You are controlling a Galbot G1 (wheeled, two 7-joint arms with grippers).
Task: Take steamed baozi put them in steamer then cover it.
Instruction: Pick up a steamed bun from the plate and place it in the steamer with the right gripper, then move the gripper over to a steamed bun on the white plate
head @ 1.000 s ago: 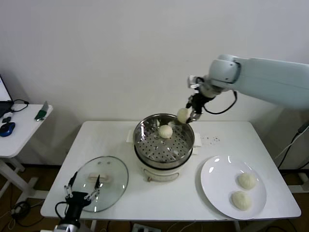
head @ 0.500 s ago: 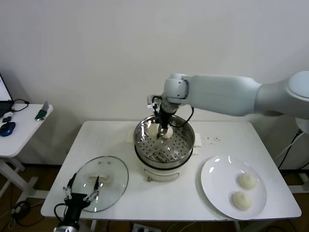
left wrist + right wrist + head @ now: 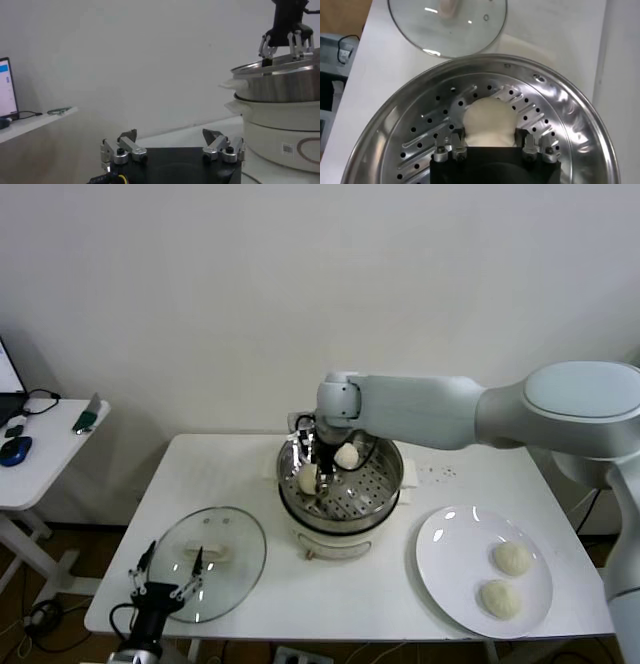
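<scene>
Head view first: the steamer (image 3: 340, 522) is parked mid-table (image 3: 250, 474), lid off. The right gripper (image 3: 319, 481) is dipped inside it at roughly 9 o'clock on the perforated tray, and one baozi (image 3: 307, 480) is seen right against it, sitting on the tray. A second bun (image 3: 347, 455) is parked at about 12 o'clock on the same tray, partly crowded by the wrist. The right arm is stretched in from 3 o'clock, so the steamer's back rim is partly blocked.

From the right wrist camera, that baozi (image 3: 487, 120) is seen straddled by the right gripper (image 3: 490, 136). Whether it's actually squeezed or already let loose can't be told, tbh. The steamer rim (image 3: 570, 100) and the cover (image 3: 447, 30) lying beyond it are also caught there.

The cover (image 3: 235, 569) is laid flat on the table at around 7 o'clock from the steamer, handle up. The left gripper (image 3: 168, 576) is hung just off the table's near edge beside it, spread wide with nothing in it. This is confirmed by the left wrist view, where the left gripper (image 3: 169, 134) is gaping, and the steamer (image 3: 280, 90) and right gripper (image 3: 285, 50) are seen farther off.

At 4 o'clock a white plate (image 3: 445, 579) is set, with two more buns (image 3: 511, 557) on it. A side table (image 3: 40, 474) with a mouse (image 3: 14, 450) is stood well off at 9 o'clock.
</scene>
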